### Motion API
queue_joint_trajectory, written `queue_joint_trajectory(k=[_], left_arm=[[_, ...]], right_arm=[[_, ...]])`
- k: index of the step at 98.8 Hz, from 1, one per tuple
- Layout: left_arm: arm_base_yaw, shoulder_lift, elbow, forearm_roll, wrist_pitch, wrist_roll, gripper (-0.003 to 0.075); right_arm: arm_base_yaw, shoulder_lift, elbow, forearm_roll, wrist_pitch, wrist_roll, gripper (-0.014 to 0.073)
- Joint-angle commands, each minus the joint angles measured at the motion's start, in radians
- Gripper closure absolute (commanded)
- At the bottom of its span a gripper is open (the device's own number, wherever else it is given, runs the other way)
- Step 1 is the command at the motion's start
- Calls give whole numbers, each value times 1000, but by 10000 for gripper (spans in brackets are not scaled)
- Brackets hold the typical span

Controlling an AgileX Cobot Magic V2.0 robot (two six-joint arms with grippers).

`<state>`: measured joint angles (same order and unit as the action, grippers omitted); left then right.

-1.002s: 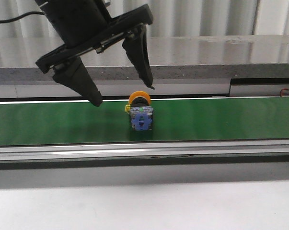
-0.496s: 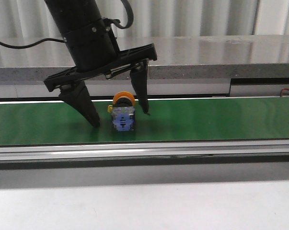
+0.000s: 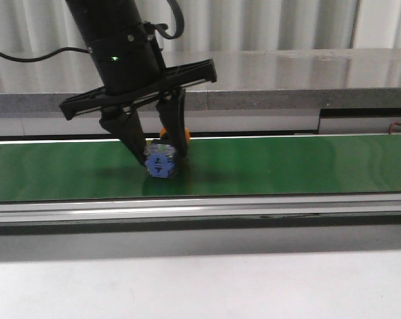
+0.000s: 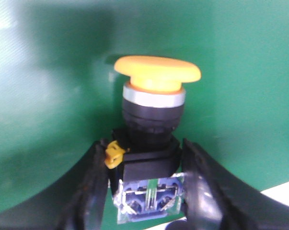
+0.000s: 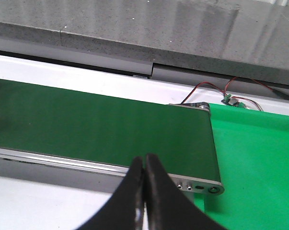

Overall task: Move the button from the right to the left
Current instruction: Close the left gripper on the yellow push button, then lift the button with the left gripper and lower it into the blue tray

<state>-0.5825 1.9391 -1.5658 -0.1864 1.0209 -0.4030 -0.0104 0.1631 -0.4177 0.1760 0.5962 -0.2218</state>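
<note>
The button (image 3: 162, 164) lies on its side on the green conveyor belt (image 3: 286, 166), blue base toward the camera, orange cap behind. My left gripper (image 3: 157, 159) is down over it, fingers shut against both sides of the blocky base. In the left wrist view the button (image 4: 151, 143) shows its orange-yellow cap, black collar and blue-grey base between the two black fingers (image 4: 94, 187), gripper (image 4: 146, 191) closed on it. My right gripper (image 5: 144, 167) is shut and empty, above the belt's near rail; it is out of the front view.
A grey stone ledge (image 3: 286, 80) runs behind the belt. A metal rail (image 3: 253, 211) and a white table front (image 3: 200, 286) lie before it. In the right wrist view a bright green tray (image 5: 259, 163) sits past the belt's end, with red wires (image 5: 216, 91) behind.
The button rode the belt leftward. My left gripper came down around it and its fingers closed from wide open onto the button's base.
</note>
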Motion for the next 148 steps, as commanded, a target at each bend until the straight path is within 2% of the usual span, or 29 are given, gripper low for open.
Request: queue_joint_trajectory(k=[1,26,59,81,96,116,148], left_arm=[[-6,-87,-50,-4,-12,-8,666],[83,-183,-59,5,49,50,666],[350,-222,-59,16,192,244,668],[517,-224,-59,126,241,332,670],[630,-224,-59,186,244,333,670],[779,-224,-55,186,244,431,670],[937,-211,-48,236,242,565,670]], right_arm=[[-2,11,-23,3,-85,-7,661],[-2,11,-23,3,-85,-7,661],[-2,11,-23,3,-85,-7,661],[-2,11,-23,3,-85,-7,661],[-2,11,-23,3,-85,-7,661],[-2,11,-23,3,-85,-7,661],[-2,11,-23,3,-85,-7,661]])
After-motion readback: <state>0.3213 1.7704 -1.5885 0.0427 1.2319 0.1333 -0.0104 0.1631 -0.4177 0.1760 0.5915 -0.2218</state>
